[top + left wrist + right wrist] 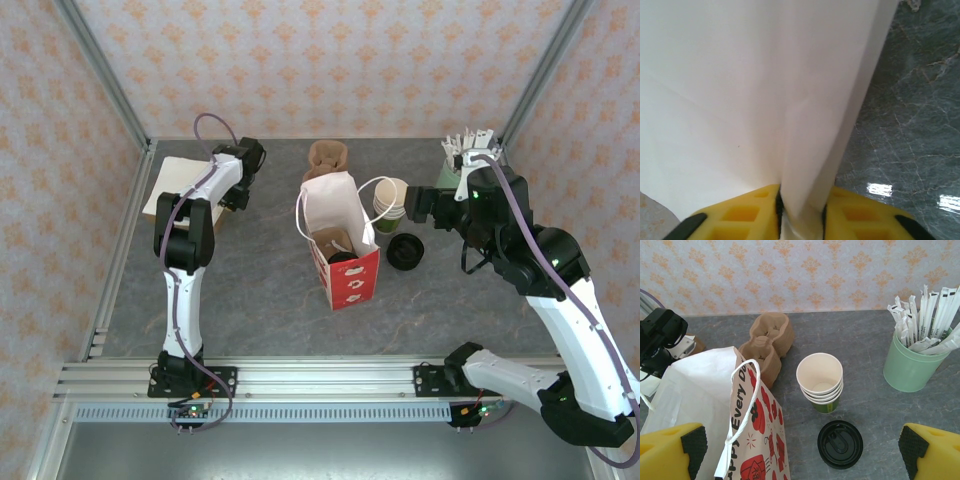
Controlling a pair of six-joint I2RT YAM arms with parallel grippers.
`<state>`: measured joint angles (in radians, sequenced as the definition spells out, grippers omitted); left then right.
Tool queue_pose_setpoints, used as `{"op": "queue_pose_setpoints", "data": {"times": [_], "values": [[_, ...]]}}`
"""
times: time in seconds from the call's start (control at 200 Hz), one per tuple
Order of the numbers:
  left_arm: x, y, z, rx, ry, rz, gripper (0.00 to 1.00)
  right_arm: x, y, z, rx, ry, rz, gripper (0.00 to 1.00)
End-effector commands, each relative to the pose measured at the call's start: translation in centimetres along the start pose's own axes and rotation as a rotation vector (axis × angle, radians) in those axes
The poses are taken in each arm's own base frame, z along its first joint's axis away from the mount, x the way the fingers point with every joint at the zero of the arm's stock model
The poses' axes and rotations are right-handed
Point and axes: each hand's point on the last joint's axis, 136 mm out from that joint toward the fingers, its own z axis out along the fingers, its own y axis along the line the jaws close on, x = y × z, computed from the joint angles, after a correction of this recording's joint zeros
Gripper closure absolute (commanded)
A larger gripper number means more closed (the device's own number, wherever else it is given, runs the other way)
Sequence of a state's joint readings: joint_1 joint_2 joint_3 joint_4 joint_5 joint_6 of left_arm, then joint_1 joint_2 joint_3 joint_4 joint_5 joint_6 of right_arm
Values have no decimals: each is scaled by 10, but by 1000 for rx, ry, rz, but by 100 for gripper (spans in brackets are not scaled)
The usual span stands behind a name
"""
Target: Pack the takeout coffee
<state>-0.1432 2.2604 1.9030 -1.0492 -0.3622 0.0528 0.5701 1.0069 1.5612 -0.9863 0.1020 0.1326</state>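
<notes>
Here, nearest the arms' bases, a red-and-white bag [350, 280] stands open-mouthed on the grey table [250, 300]; something brown and something dark sit inside it, too dim to name. Just right of the bag, a black lid [840, 444] lies flat on the table by itself. A little beyond it stands the coffee ware: a nested stack of green cups [820, 382], cream inside, the top one empty and uncovered, just beside the bag's white handle and outside the bag. The right gripper [803, 446] hangs just right of the stack with its yellow fingers spread wide; in its wrist view cups and lid both lie ahead between them, neither touched. Across the table, at far left, the left gripper [801, 215] is closing its fingers on a fold of paper [740, 100], the white sheet between the two pads and spreading away from them. Behind the bag, a brown pulp carrier [767, 337] rests on the table near the back wall. At far right, a mint cup [910, 372] holds a bunch of wrapped white sticks [927, 310], standing well apart from the green stack.
</notes>
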Motion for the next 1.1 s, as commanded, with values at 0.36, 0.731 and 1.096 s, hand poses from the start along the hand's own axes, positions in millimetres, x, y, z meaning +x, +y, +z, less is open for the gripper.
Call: {"op": "queue_pose_setpoints", "data": {"times": [0.36,0.731,1.096], "values": [[-4,38,-52,-14,-94,-37,90,0,1,9,7,4,-2,1],[-4,50,-57,9,-96,-53,100,1,1,10,10,8,8,1],[20,111,-185,150,-339,-218,100,8,-15,23,64,99,85,1]]}}
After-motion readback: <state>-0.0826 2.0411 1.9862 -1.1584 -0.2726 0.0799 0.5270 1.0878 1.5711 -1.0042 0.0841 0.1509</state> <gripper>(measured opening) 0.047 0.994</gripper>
